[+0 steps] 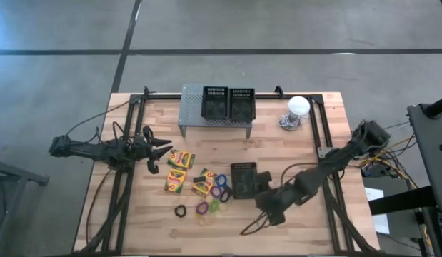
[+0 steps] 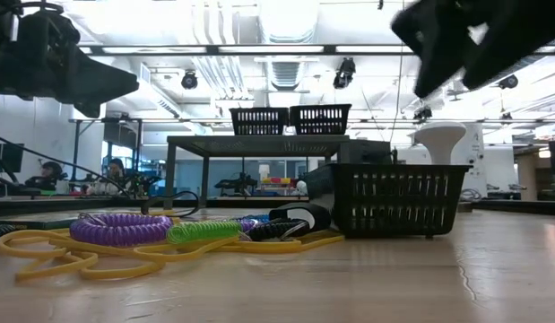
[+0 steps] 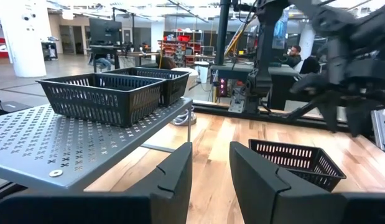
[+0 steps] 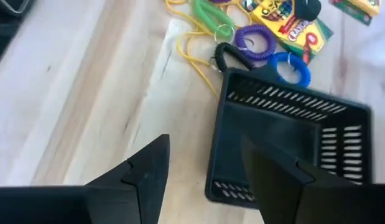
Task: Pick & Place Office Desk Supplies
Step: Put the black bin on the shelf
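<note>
Light wooden plank table [image 1: 299, 150]: carries every item listed here.

Grey perforated metal stand [image 1: 193, 116]: at the far side of the table, middle. Two black mesh baskets [image 1: 228, 104] sit side by side on its top, touching.

Left arm: reaches in from the table's left edge. Left gripper [image 1: 161, 151] hangs above the wood just left of the crayon boxes, fingers spread, holding nothing.

Right arm: comes in from the right edge and bends toward the table's middle front. Right gripper [image 1: 258, 202] hovers at the near right corner of the lone basket, fingers [image 4: 152, 168] spread apart, gripping nothing.

Third black mesh basket [image 1: 243, 179]: upright on the table top, right of the loops, empty as far as the right wrist view shows.

White round dome object [image 1: 298, 108]: far right on the table, well apart from the supplies.

Yellow-and-green crayon boxes [image 1: 181, 158]: a loose cluster left of centre, several lying flat.

Coiled band loops: blue loop [image 1: 222, 180], purple loop [image 1: 202, 208], green loop [image 1: 214, 205], black loop [image 1: 181, 211] and a thin yellow loop [image 2: 71, 251], scattered between the crayon boxes and the lone basket, toward the near edge.
</note>
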You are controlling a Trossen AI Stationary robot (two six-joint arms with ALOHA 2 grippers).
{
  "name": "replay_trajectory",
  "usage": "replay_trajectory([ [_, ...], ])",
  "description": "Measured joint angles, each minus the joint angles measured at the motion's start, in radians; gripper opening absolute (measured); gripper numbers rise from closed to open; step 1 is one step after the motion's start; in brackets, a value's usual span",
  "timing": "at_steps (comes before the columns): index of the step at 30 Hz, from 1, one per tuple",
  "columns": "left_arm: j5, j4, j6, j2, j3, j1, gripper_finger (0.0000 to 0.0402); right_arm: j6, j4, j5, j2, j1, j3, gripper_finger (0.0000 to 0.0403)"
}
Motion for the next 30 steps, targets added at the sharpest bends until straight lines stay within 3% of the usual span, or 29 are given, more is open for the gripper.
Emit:
replay_trajectory([
  [5, 0.000, 0.000, 0.000, 0.004, 0.000, 0.000, 0.0113, 0.008, 0.194, -0.002, -0.127, -0.028, -0.216, 0.0184],
  [10, 0.000, 0.006, 0.000, 0.004, 0.000, 0.000, 0.0113, -0.013, 0.495, -0.026, -0.125, -0.021, -0.360, 0.0182],
  [12, 0.000, 0.013, 0.000, 0.004, 0.000, 0.000, 0.0113, -0.014, 0.540, -0.016, -0.108, -0.019, -0.375, 0.0182],
  [16, 0.003, 0.015, -0.037, 0.006, 0.000, 0.000, 0.0113, -0.019, 0.553, -0.002, -0.073, -0.019, -0.370, 0.0175],
  [23, 0.046, 0.090, -0.282, 0.019, 0.000, 0.000, 0.0113, -0.045, 0.496, -0.002, 0.063, -0.020, -0.294, 0.0148],
  [26, 0.148, 0.184, -0.264, 0.030, 0.000, -0.001, 0.0113, -0.041, 0.431, -0.002, 0.119, -0.019, -0.229, 0.0129],
  [30, 0.160, 0.267, -0.258, 0.097, 0.000, -0.016, 0.0111, -0.031, 0.342, 0.000, 0.169, -0.020, -0.127, 0.0090],
])
